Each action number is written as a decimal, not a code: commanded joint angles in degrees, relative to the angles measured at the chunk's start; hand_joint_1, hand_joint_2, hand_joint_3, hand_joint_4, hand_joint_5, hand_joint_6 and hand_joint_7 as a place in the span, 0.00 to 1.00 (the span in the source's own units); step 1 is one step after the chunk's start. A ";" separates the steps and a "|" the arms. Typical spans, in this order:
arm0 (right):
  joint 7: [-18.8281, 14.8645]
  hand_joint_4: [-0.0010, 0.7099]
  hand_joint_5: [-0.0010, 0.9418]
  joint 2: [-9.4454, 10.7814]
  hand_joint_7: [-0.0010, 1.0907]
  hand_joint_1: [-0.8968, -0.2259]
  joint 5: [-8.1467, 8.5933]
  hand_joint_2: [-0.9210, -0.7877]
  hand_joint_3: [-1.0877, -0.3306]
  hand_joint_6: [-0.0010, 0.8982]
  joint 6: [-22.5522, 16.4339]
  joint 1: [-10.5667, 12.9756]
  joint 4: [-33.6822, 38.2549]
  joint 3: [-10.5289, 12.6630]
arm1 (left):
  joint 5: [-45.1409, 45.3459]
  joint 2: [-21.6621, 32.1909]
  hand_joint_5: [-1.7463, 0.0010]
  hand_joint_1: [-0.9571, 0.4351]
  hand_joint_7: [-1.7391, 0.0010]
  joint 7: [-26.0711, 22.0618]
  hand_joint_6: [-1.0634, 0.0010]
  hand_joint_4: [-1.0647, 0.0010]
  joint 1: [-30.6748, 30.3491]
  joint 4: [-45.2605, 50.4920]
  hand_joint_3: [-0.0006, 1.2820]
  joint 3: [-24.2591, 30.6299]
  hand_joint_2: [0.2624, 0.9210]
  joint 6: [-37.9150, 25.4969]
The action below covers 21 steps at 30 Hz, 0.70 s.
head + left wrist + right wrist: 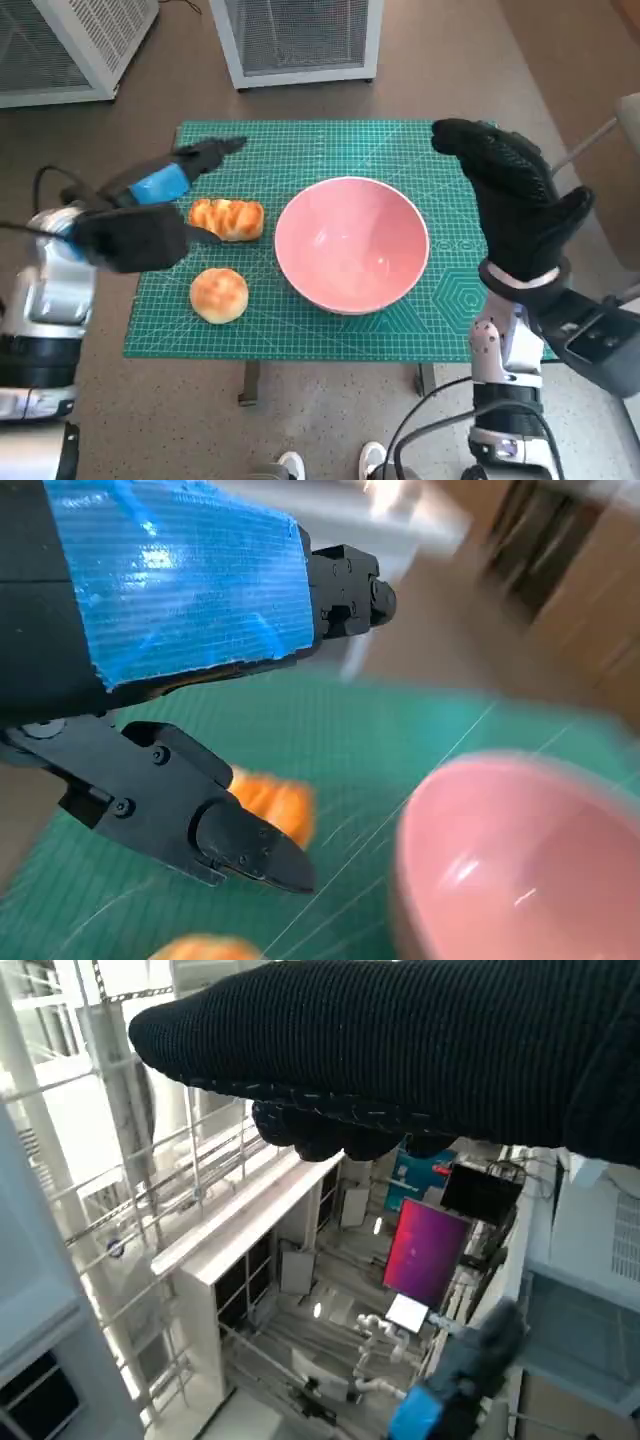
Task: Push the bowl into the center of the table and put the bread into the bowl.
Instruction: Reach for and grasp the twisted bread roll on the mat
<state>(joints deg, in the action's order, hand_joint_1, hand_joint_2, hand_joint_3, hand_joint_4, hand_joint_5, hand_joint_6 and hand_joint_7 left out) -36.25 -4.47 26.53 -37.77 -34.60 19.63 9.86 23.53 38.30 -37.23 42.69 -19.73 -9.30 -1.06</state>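
A large pink bowl (351, 243) stands near the middle of the green cutting mat (330, 150); the left wrist view shows the pink bowl (520, 860) too. A braided bread (227, 218) lies left of it, and a round bun (219, 294) sits nearer the front edge. My left hand (150, 205) hovers above the mat's left side, over and beside the braided bread (275, 805), fingers apart and holding nothing. My right hand (510, 200) is raised at the bowl's right, fingers spread, empty.
Two white wire-mesh cabinets (300, 40) stand on the floor beyond the table. Shoes of a person (330, 465) show at the front edge. The right wrist view looks out over the room, with my left hand (450, 1390) low in it.
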 commanded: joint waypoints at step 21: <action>0.09 0.38 0.01 -0.45 0.46 0.64 -0.29 0.00 0.91 0.17 0.71 1.33 0.65 -0.01 | 12.31 -6.08 1.00 0.69 0.95 8.14 0.88 0.99 9.73 -20.92 0.01 -12.54 0.71 -5.50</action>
<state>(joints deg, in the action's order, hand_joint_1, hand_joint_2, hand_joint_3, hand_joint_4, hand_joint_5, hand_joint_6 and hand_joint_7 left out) -36.07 -4.57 26.62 -37.50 -34.43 19.62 9.81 34.50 33.04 -31.17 50.08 -37.32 -20.63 -7.74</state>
